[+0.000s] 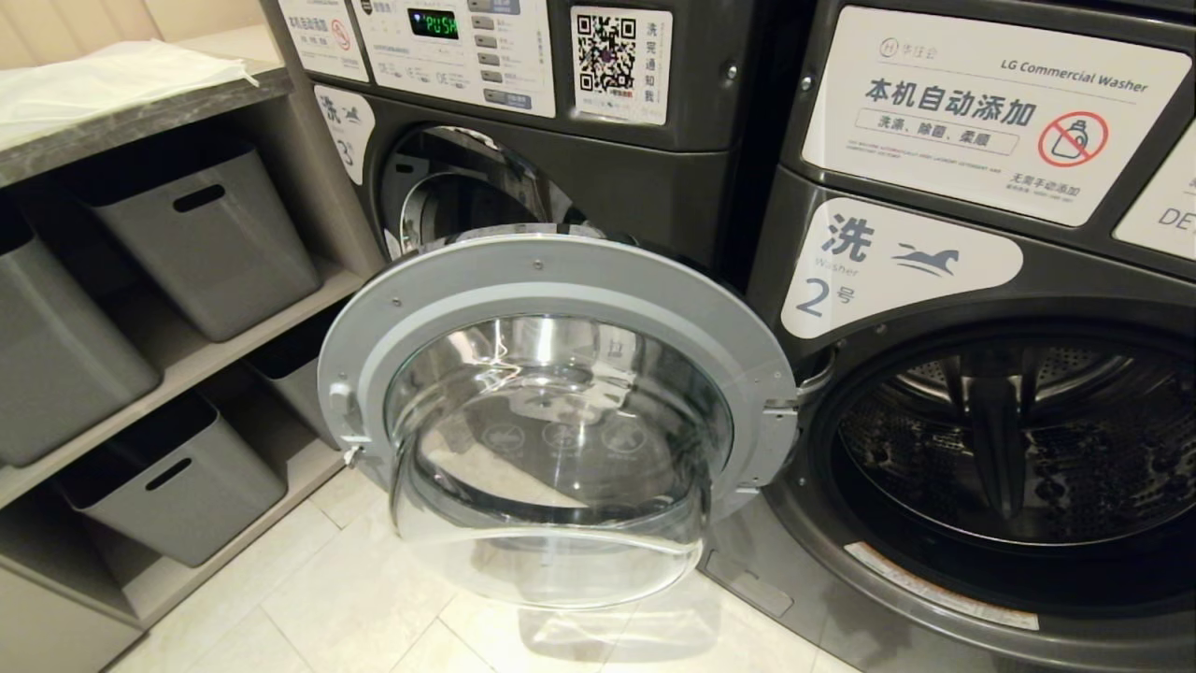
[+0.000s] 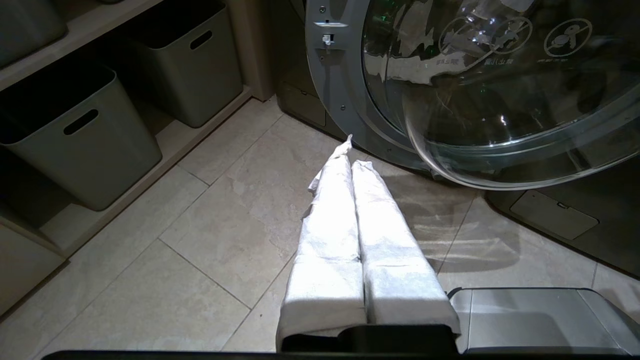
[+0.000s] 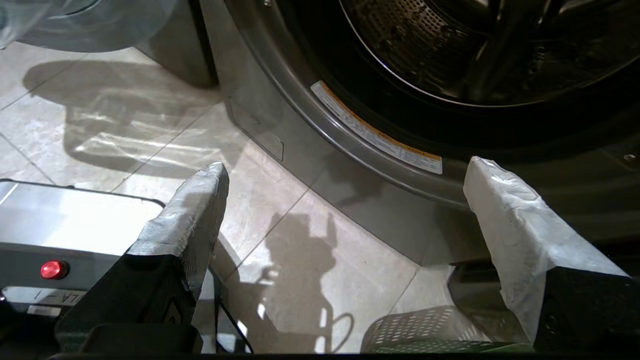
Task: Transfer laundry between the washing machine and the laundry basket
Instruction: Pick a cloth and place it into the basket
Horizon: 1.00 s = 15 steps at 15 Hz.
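1. The washing machine [image 1: 934,280] marked 2 stands with its drum mouth uncovered at the right of the head view; its round door [image 1: 556,411] swings out to the left, its glass bowl bulging over the floor [image 1: 355,598] and covering part of the machine marked 3 [image 1: 523,140].
2. No garment shows in the part of the drum [image 1: 1009,439] that is visible.
3. Grey bins [image 1: 206,234] sit on shelves at the left; a tiled strip of floor lies bare between them and the door's rim.
4. The left tool [image 2: 352,160], fingers pressed together and holding nothing, hangs low just short of the door's lower rim.
5. The right tool [image 3: 345,172], fingers spread wide and holding nothing, points at the machine's lower front below the drum's lip; bare tile lies between them.
6. The laundry basket [image 3: 425,330] shows only as a perforated green edge beneath the right tool.
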Motion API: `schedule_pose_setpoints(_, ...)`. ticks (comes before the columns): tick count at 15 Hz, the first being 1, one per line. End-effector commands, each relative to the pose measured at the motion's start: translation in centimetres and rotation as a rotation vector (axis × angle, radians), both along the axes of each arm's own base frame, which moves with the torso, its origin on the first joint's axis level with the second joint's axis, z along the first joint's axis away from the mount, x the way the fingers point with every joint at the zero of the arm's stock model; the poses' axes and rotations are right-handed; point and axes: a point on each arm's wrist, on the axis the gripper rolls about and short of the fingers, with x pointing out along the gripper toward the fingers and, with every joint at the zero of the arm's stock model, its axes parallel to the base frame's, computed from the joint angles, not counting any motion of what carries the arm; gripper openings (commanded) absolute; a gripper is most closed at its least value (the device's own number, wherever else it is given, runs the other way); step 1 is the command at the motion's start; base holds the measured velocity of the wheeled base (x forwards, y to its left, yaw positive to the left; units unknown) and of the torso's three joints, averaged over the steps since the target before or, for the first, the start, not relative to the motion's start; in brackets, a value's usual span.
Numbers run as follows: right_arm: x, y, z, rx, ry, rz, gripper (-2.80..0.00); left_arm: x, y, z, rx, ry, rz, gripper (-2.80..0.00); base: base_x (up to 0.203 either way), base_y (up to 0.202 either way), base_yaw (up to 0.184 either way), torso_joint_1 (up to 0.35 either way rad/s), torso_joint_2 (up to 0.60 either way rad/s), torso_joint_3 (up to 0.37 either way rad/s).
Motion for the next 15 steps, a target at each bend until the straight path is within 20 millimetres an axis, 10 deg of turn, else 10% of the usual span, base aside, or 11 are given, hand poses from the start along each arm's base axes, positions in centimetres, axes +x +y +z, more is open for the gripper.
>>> schedule_pose_setpoints(1, 0.0, 0.0, 0.0, -0.005, 0.003, -0.022, 0.0, 0.0, 0.0, 0.0, 0.0, 0.0, 0.0, -2.8, 0.0, 0.0, 0.0, 0.0, 0.0, 0.0)
schedule_pose_setpoints(15, -2.2, -0.1, -0.4, 0.119, -0.277, 0.02, 0.0, 0.0, 0.0, 0.0, -0.001, 0.0, 0.0, -2.8, 0.0, 0.0, 0.0, 0.0, 0.0, 0.0)
